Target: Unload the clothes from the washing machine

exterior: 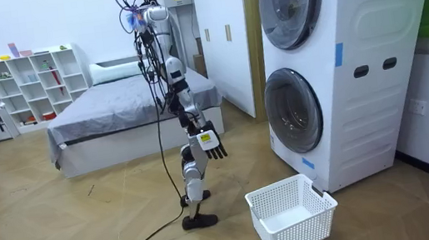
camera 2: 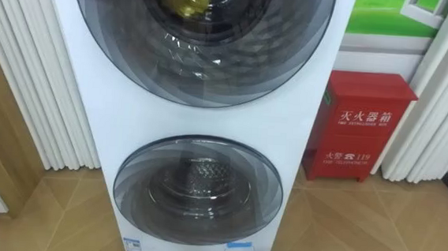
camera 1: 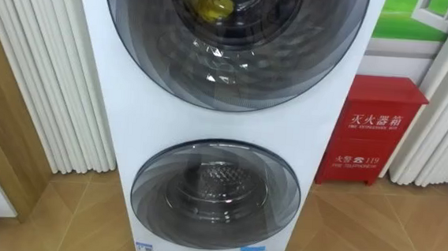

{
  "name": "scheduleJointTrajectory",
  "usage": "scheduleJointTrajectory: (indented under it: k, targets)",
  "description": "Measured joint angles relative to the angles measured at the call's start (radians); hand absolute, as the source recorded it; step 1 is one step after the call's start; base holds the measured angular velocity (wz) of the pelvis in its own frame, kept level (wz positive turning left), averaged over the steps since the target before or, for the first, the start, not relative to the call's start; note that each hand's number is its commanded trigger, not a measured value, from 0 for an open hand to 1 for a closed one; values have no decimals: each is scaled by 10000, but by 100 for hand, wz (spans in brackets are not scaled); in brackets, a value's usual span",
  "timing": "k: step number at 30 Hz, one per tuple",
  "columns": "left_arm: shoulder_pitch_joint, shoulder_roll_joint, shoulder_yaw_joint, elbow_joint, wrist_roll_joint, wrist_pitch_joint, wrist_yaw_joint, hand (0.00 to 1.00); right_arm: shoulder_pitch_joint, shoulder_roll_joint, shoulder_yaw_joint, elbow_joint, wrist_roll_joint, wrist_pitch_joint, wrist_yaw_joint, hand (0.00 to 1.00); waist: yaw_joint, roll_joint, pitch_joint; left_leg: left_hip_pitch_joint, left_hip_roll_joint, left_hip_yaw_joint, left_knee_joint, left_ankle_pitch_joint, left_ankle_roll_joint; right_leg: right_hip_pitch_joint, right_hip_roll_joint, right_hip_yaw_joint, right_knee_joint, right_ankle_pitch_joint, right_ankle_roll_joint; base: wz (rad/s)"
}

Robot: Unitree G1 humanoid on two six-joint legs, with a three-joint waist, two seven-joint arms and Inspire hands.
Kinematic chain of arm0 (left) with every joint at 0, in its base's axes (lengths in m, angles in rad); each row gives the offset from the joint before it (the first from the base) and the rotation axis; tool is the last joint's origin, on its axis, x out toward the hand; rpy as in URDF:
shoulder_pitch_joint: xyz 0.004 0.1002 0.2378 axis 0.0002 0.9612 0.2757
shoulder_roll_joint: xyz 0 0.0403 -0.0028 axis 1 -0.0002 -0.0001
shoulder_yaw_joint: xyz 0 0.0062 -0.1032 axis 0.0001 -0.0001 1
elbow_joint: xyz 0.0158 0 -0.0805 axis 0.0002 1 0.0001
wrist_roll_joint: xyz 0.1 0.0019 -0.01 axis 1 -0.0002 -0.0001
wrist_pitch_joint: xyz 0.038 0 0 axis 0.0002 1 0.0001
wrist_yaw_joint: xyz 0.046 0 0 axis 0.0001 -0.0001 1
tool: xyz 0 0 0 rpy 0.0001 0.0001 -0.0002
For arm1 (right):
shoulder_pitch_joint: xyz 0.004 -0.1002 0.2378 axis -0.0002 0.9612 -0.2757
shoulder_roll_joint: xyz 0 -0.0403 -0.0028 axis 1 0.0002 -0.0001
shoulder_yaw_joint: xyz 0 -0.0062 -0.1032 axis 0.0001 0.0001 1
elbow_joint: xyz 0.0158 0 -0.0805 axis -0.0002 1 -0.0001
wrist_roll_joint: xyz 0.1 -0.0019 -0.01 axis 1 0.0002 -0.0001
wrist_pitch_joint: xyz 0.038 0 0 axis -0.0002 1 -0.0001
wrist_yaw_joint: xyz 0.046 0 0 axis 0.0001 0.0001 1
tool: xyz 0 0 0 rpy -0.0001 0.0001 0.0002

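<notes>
Notably, the yellow garment (camera 1: 209,2) lay inside the washing machine (exterior: 341,60), behind the closed upper door (camera 1: 236,71) of its 2. My right hand (exterior: 212,141) hung open, fingers relaxed, holding nothing. I judged the cloth soft, light and limp, best pinched at a bunched fold.

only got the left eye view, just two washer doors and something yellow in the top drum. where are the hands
Observer: In the room view the right hand hangs open at the robot's side, well short of the washing machine.
Operator: any basket to drop clothes in
Observer: Yes, a white basket sits on the floor by the machine's foot, ahead of the robot and to its right.
Operator: whats behind me
Observer: A bed with a grey cover stands behind the robot.
</notes>
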Motion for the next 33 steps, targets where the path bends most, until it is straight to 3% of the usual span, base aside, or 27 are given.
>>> scheduleJointTrajectory:
  k: [17,19,21,22,24,26,30,33]
  targets:
    - [-54,19,276,108,13,49,-96,0,-161,15,64,151,-332,11,99,0,10,-73,18,-18,-2,-16,29,0,1,15,-2,-49,4,0,0,0]
    - [1,23,142,89,-4,172,-300,0,-239,14,70,139,-341,99,62,0,14,-77,-9,-15,-9,-31,28,1,2,76,-6,-55,8,0,0,0]
    - [20,35,70,90,-12,198,-515,0,-264,14,74,137,-342,177,-17,0,10,-112,20,64,-9,-52,50,1,2,177,-7,-40,-3,0,0,5]
    - [29,50,-16,67,-12,199,-621,0,-298,-3,68,-26,-430,284,-144,0,25,-213,-12,101,-8,-62,58,1,2,171,-11,-55,8,0,0,4]
    - [-65,86,26,41,15,195,-767,0,-313,-117,46,-1205,-912,578,-378,0,26,-198,9,-6,-14,-76,98,-3,8,135,-18,-95,9,-1,0,-2]
    - [-225,99,259,69,51,184,-875,0,-698,-156,-375,-2136,-1046,573,-540,0,30,-261,75,-58,-16,-61,114,-3,8,106,-22,-87,15,0,-1,-2]
    - [-358,176,383,40,19,163,-932,0,-2071,-360,-1159,-4048,-816,368,-896,0,46,-294,38,-105,-21,-52,227,1,10,20,-25,-81,29,6,-10,0]
    - [-354,354,330,-44,17,196,-981,0,-2657,-564,-1197,-5786,-871,202,-1356,0,221,-348,26,-179,-11,-71,291,5,10,21,-16,-128,26,11,-19,4]
